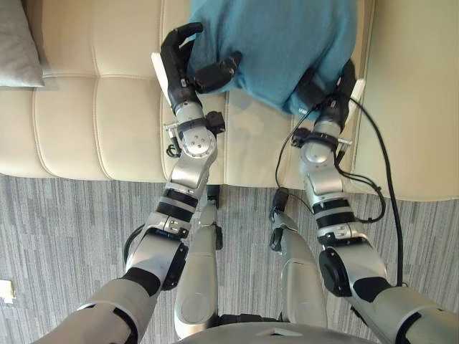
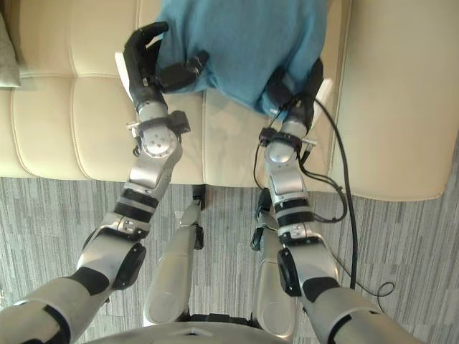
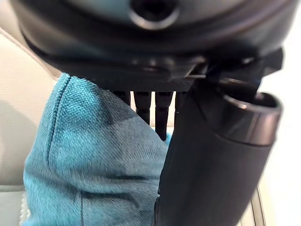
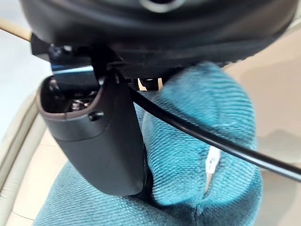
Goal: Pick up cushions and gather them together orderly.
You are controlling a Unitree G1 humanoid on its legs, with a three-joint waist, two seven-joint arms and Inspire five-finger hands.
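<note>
Sofa (image 1: 93,122), one grey cushion (image 1: 18,43), one teal cushion (image 1: 280,43) in half-open fingers (image 1: 181,36) of left hand (image 1: 176,72), right hand (image 1: 343,86)

**Cream sofa meets grey carpet**

A cream leather sofa (image 1: 93,122) with stitched, padded panels spans the far side of the room, its right-hand section set off by a narrow seam. Grey carpet (image 1: 64,229) with fine streaked lines runs along its front edge. Soft, even light leaves a pale sheen on the upholstery.
</note>
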